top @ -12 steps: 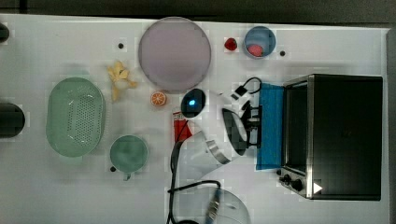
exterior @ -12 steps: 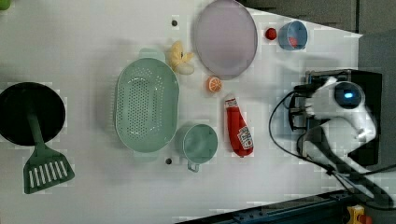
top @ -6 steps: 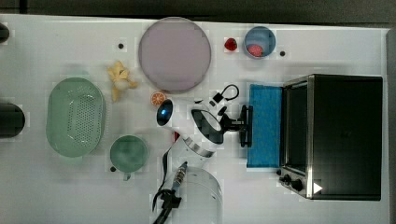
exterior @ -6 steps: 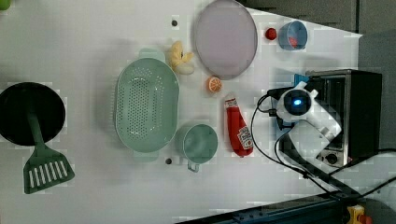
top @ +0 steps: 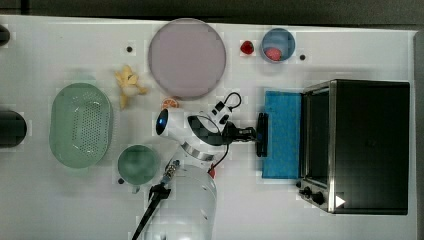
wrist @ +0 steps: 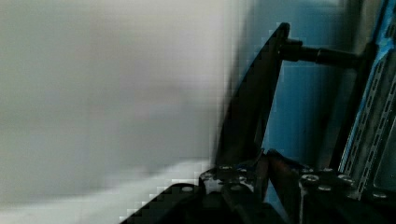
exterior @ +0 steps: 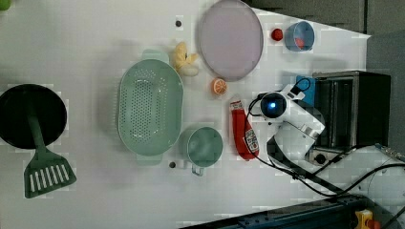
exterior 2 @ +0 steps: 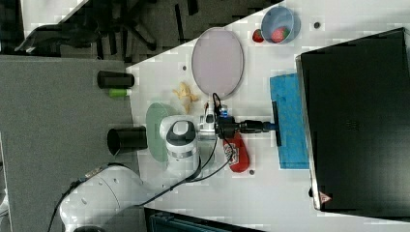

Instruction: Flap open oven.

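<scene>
We see the oven at the top view's right side of the white table, with its blue glass door already swung far down toward the table, almost flat. The gripper has its fingers closed on the black bar handle at about the middle of the bar — the right view shows the same hold.

We judge the step in hand to be the last part of the opening. To do it well, we should follow the arc of the hinge, so the pull goes outward and downward together, not straight. We should keep the grip in the middle of the bar, so the door does not twist. Near the end we should go slowly — a hard stop could shift the oven. The ketchup bottle lies near the arm, so we mind it.
</scene>
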### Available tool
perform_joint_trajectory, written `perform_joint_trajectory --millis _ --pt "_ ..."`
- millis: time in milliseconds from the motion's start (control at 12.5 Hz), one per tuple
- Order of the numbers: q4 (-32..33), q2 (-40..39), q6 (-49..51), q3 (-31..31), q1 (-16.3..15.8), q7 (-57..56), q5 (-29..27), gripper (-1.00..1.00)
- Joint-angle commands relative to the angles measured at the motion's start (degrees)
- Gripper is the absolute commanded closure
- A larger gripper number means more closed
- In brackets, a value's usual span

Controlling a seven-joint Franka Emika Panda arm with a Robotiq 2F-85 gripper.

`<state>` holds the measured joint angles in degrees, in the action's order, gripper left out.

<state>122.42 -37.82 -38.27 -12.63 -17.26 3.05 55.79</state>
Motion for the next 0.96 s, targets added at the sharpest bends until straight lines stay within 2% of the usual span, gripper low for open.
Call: perform_joint_trajectory --millis 80,240,480,800,960 --pt "-1.07 1.84 -3.65 -1.28 -0.26 4.32 0.22 0.65" --pt "-1.14 4.59 -5.92 -1.33 -0.13 4.32 -2.12 0.65" --pt "-1.14 12.11 -6.61 -1.40 0.27 4.23 -11.08 0.65" --pt "-1.06 23.26 -4.79 -1.53 1.11 4.07 -30.49 0.65" --pt "-1.18 28.50 -1.69 -1.56 1.19 3.85 -37.63 0.65"
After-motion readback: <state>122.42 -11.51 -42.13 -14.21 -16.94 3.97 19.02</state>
